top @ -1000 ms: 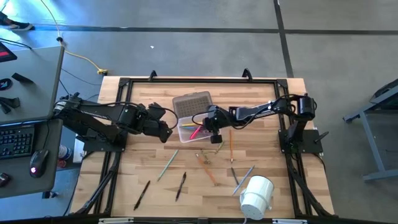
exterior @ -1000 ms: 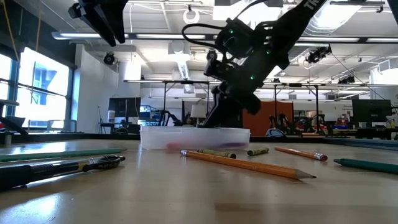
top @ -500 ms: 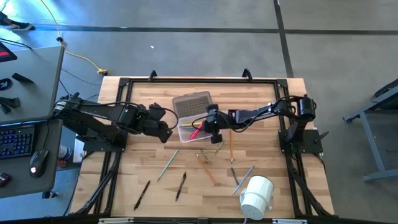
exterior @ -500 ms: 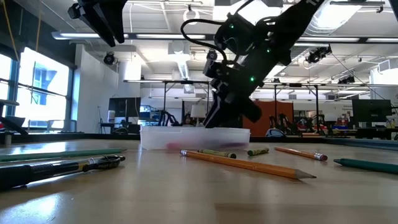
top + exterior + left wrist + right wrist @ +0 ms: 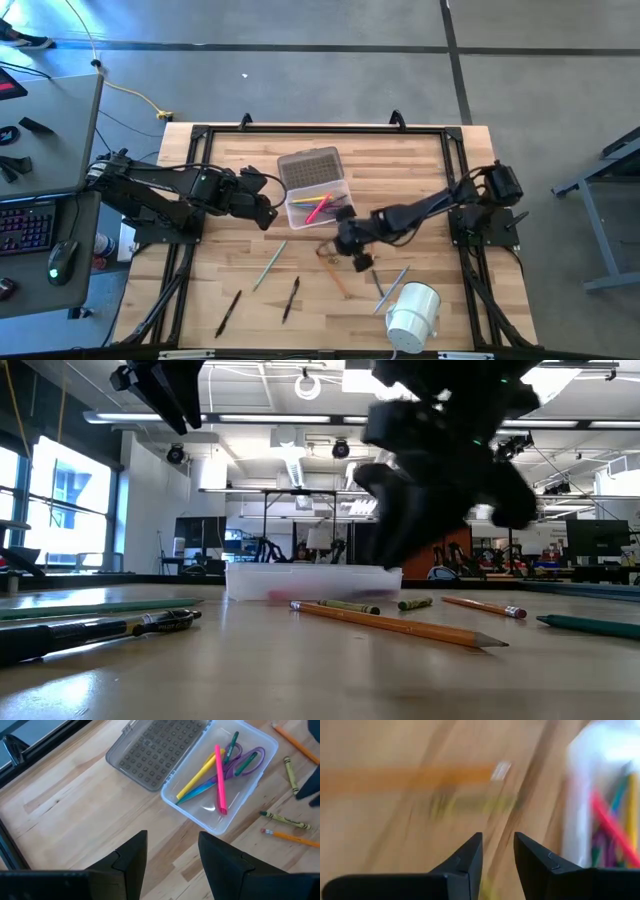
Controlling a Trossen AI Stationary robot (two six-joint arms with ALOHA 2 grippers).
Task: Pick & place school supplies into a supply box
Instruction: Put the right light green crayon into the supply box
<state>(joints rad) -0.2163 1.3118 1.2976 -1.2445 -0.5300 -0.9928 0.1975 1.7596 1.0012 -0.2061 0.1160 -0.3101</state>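
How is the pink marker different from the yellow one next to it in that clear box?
The pink marker lies on top, crossing over the other supplies; the yellow marker sits beneath it, angled across the supply box. The pink one points along the box's short side; the yellow one runs diagonally. Both are slim sticks, already inside the open box.

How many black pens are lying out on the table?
2. The left black pen lies near the table edge, left arm's side; the right black pen lies beside it, apart. The right arm may hide others.
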